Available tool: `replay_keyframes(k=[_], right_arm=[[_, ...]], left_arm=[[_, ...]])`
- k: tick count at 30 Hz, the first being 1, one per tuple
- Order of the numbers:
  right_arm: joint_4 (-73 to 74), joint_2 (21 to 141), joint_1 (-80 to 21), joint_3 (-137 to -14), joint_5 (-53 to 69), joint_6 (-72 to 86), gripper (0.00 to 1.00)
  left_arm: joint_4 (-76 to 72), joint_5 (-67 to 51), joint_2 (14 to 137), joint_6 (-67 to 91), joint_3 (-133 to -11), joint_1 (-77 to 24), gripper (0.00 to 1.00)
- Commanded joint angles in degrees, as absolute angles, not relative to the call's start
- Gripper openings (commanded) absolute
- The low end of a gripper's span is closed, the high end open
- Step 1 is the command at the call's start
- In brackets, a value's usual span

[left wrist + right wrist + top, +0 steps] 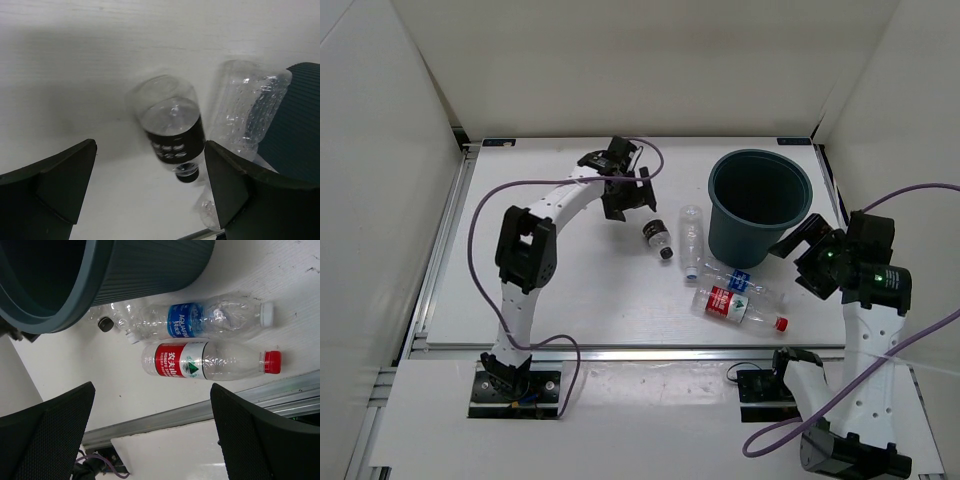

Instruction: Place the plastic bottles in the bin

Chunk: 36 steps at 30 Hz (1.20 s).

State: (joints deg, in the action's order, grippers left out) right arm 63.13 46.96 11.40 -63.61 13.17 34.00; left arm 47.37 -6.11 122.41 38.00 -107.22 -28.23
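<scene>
Teal-grey bin (pixel 745 245) stands upright at the far right of the desk (pixel 580 300). All four bottles lie on the desk, outside it. Black-labelled bottle (pixel 658 238) and unlabelled bottle (pixel 692 238) lie just beside each other, left of the bin. Blue-labelled bottle (pixel 738 282) and red-labelled bottle (pixel 735 307) lie parallel, just in front of it. Left jaws apart, empty, near the black-labelled bottle. Right jaws apart, empty, beside the bin.

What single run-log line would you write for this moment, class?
left gripper: open, facing black-labelled bottle | right gripper: open, facing red-labelled bottle | bin: upright, no bottles inside yet
</scene>
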Motion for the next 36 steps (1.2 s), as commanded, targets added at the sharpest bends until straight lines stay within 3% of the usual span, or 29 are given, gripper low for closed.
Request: replay_keyframes(k=[1, 8, 18, 21, 22, 26, 30, 36], right_arm=[[63.98, 48.42, 10.37, -65.57, 11.34, 32.43, 1.00], [64.07, 48.43, 10.37, -65.57, 9.41, 31.90, 1.00], [64.60, 48.43, 10.37, -64.43, 7.56, 31.38, 1.00], [64.60, 48.43, 10.37, -64.42, 7.56, 31.90, 1.00], [64.60, 48.43, 10.37, -64.42, 7.56, 31.90, 1.00], [64.60, 48.43, 10.37, -64.42, 7.03, 31.90, 1.00], [64.60, 47.90, 10.37, -64.42, 6.50, 32.43, 1.00], [65.83, 47.37, 10.37, -66.00, 5.98, 32.43, 1.00]], left_arm=[[47.11, -9.05, 125.13, 39.20, -114.06, -29.88, 1.00], [48.86, -11.94, 133.68, 40.34, -119.97, -31.20, 1.00], [49.57, -14.05, 132.98, 40.34, -108.63, -30.67, 1.00], [49.57, -14.94, 132.98, 40.34, -108.63, -30.67, 0.82], [49.57, -14.94, 132.11, 40.34, -108.63, -30.67, 0.68], [49.57, -14.41, 127.55, 42.53, -112.92, -27.52, 0.40], [47.74, -16.95, 124.46, 46.66, -126.09, -25.14, 0.28], [33.60, -26.89, 125.94, 57.73, -148.85, -24.61, 0.25]])
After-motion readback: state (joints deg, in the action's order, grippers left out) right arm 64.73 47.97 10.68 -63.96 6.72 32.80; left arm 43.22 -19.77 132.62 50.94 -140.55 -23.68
